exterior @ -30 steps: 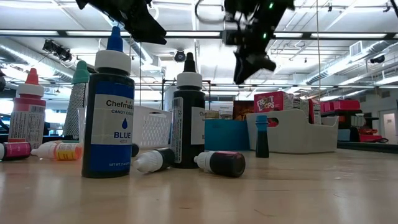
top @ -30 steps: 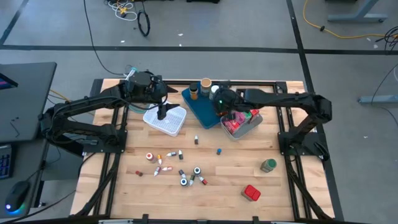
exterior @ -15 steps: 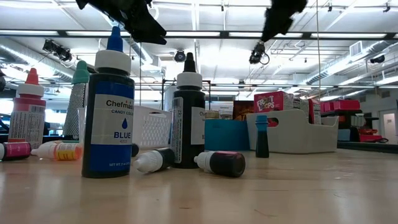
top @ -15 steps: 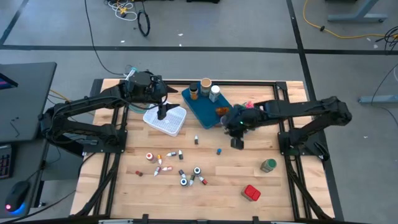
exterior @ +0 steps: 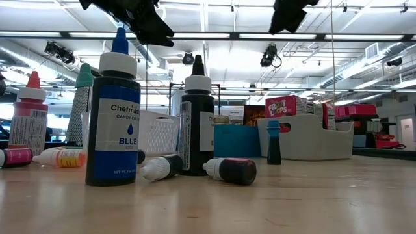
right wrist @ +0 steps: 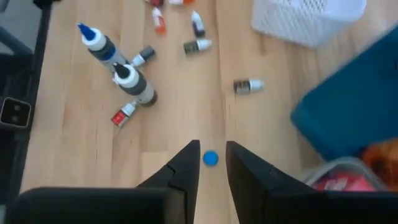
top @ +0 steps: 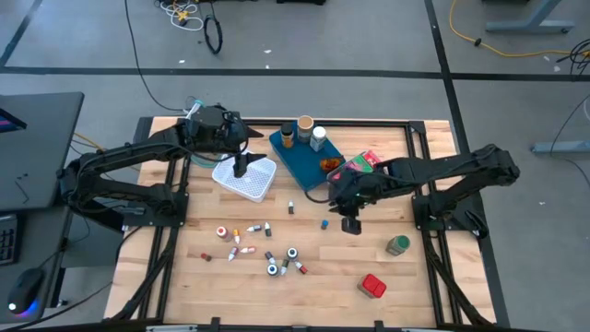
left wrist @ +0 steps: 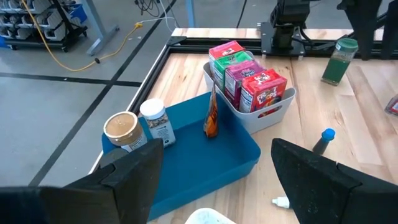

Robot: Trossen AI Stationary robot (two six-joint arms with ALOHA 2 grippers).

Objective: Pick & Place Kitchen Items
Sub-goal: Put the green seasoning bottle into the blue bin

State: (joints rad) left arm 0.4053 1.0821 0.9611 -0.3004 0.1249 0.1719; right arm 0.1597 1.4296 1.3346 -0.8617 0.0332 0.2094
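Wooden tabletop [top: 313,281] from above: loose scatter of small bottles [top: 267,249] towards the near edge, with a red tin [top: 372,286] and a green-lidded jar [top: 397,245] off to the right. At the far side, a white mesh basket [top: 260,184], then a blue tray [top: 297,161] carrying three jars [top: 305,127], then a grey bin [top: 361,166] partly hidden under the right arm. Left gripper [top: 241,169] above the basket. Right gripper [top: 351,224] over bare wood, just beside a blue-capped bottle [top: 325,223] standing alone.

Level with the table: tall blue colouring bottle [exterior: 114,123] and black one [exterior: 197,123] upright and close, small ones lying beside them; basket, tray and bin in a row behind, the blue-capped bottle in front of the bin.

Past the left wrist: fingers [left wrist: 137,168] spread wide, nothing between. Pink, green and red packets [left wrist: 249,81] upright in the bin; an orange packet [left wrist: 211,118] on the tray, leaning against the bin wall.

Past the right wrist: fingers [right wrist: 186,165] set to a narrow gap, gripping nothing, the blue cap showing in that gap on the wood beneath.
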